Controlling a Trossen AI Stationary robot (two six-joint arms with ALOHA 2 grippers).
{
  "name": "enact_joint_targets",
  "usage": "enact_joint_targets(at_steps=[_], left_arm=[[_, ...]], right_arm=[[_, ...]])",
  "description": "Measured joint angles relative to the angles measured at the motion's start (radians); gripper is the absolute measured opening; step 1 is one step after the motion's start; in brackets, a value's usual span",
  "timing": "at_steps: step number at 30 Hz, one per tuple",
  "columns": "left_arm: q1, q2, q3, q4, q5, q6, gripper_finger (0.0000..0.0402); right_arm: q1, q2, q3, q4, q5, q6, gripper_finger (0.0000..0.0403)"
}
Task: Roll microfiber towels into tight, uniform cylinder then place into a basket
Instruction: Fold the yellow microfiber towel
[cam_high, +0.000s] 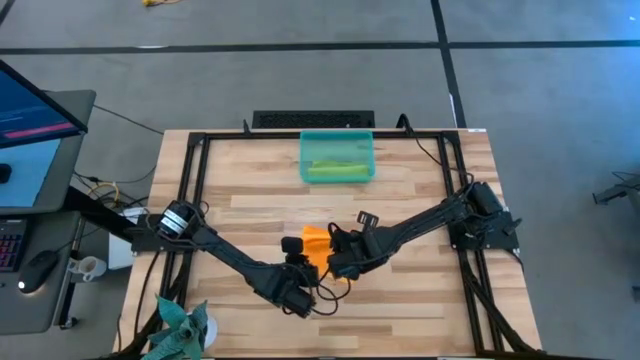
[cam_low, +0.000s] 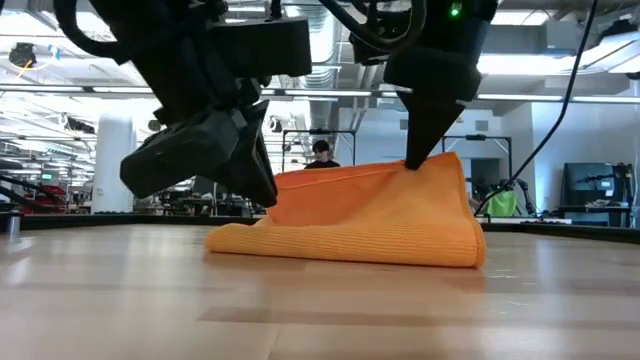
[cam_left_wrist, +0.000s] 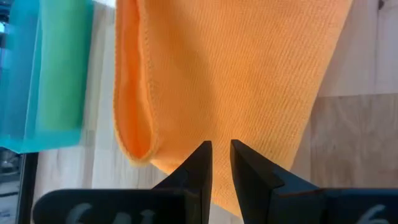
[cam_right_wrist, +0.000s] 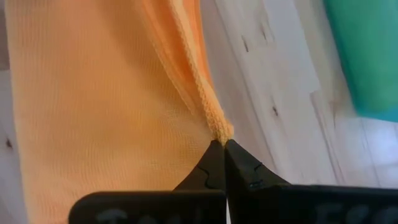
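The orange towel (cam_high: 317, 243) lies folded on the wooden table (cam_high: 420, 300) at its middle, with its upper edge raised into a ridge (cam_low: 345, 172) between my two grippers. My left gripper (cam_low: 268, 192) is at the ridge's left end, with its fingers nearly together over the cloth (cam_left_wrist: 221, 149). My right gripper (cam_low: 413, 160) is shut on the ridge's right end. The lime green towel (cam_high: 335, 170) lies rolled inside the teal basket (cam_high: 337, 137) at the table's far middle. My left gripper comes down slanting onto the left end of the orange towel's raised upper edge (cam_low: 280, 182). Orange cloth shows in the narrow gap between its fingers (cam_left_wrist: 203, 163). The cloth stands up there, and its lower fold lies on the table. My right gripper pinches the towel's hemmed edge (cam_right_wrist: 219, 132), bunched to a point, only at the free ends of its fingers (cam_low: 420, 140). The fingers point down from above. The edge is lifted, and the rest of the towel slopes down to its fold on the table (cam_low: 350, 250).
A dark teal spiky plant-like thing (cam_high: 180, 325) sits at the table's near left corner. A monitor and mouse (cam_high: 30, 130) stand off the table's left side. A person (cam_low: 320, 152) shows far behind the table.
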Motion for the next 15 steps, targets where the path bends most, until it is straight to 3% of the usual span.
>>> enact_joint_targets(at_steps=[8, 15], left_arm=[[0.05, 0.0, -0.065, 0.154, 0.112, 0.052, 0.0051], [0.067, 0.0, -0.104, 0.218, 0.152, 0.066, 0.005]], right_arm=[[-0.008, 0.0, 0.0, 0.011, -0.017, 0.001, 0.0014], [-0.008, 0.0, 0.0, 0.011, -0.017, 0.002, 0.0077]])
